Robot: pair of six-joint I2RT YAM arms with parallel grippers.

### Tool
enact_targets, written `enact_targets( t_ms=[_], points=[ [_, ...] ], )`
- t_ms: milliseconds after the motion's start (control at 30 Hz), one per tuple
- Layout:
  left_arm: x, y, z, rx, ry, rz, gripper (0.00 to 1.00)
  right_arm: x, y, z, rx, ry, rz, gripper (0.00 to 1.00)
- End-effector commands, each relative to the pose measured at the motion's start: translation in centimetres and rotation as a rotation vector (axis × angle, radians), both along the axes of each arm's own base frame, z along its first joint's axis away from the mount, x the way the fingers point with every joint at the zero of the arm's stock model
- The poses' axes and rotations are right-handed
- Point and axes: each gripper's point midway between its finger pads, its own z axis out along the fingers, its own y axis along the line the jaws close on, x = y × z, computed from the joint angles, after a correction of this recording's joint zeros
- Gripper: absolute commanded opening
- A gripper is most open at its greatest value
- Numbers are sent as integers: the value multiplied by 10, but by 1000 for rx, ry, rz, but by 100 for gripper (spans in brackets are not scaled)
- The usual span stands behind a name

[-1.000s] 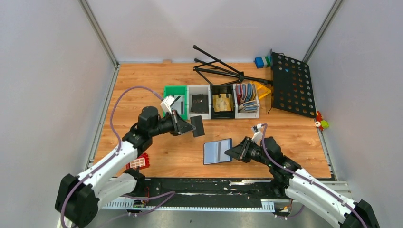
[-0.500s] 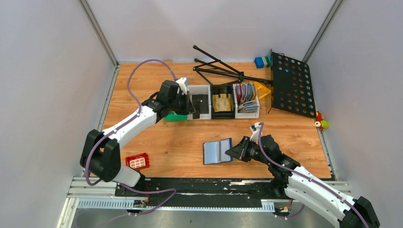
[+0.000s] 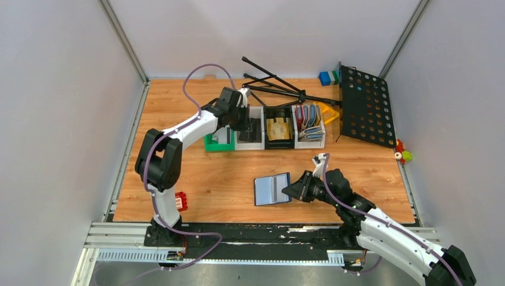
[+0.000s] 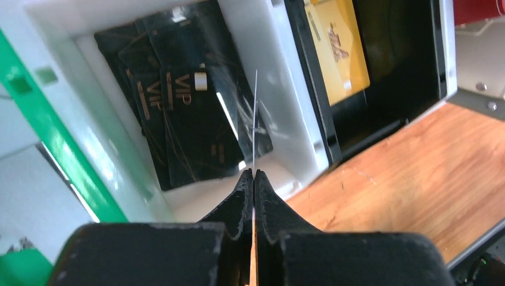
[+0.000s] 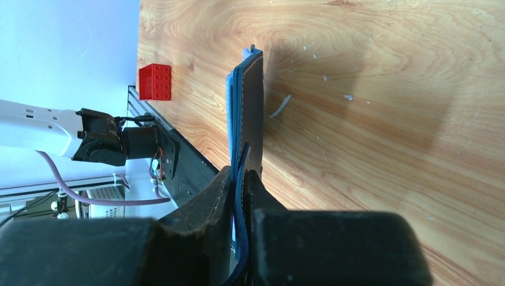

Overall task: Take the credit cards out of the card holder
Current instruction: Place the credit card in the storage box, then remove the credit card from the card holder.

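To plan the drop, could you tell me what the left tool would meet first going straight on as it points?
Probably the black cards lying in the white bin; the left tool, shut on an edge-on card, points into it, though depth is unclear.

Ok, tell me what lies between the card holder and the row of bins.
Only bare tabletop separates the card holder from the bins, as the top view shows.

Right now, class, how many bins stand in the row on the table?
4, left to right: green bin, partly covered by the left arm; left white bin holding black cards; black bin holding gold cards; right white bin holding upright holders. None seems hidden.
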Motion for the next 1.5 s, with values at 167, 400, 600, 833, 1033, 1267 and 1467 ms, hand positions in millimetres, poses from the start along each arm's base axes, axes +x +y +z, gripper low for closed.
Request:
enact_targets(
  t_ms=[167, 400, 600, 833, 1033, 1267, 1467],
  points=[
    [32, -13, -9, 2, 44, 10, 8, 1, 2, 13, 29, -53, 13, 0],
    [36, 15, 13, 114, -15, 80, 46, 3, 2, 13, 13, -54, 11, 0],
    [16, 28, 56, 109, -75, 69, 50, 5, 4, 17, 25, -60, 13, 0],
    [-55, 34, 79, -62, -114, 2, 65, 8, 15, 48, 117, -106, 33, 0],
    [-122, 46, 74, -191, -103, -31, 68, 13, 27, 66, 200, -110, 46, 0],
    [-178, 46, 61, -357, -72, -86, 82, 15, 39, 84, 319, -81, 57, 0],
    [-201, 44, 45, -452, -41, -105, 100, 17, 43, 94, 354, -72, 59, 0]
  ],
)
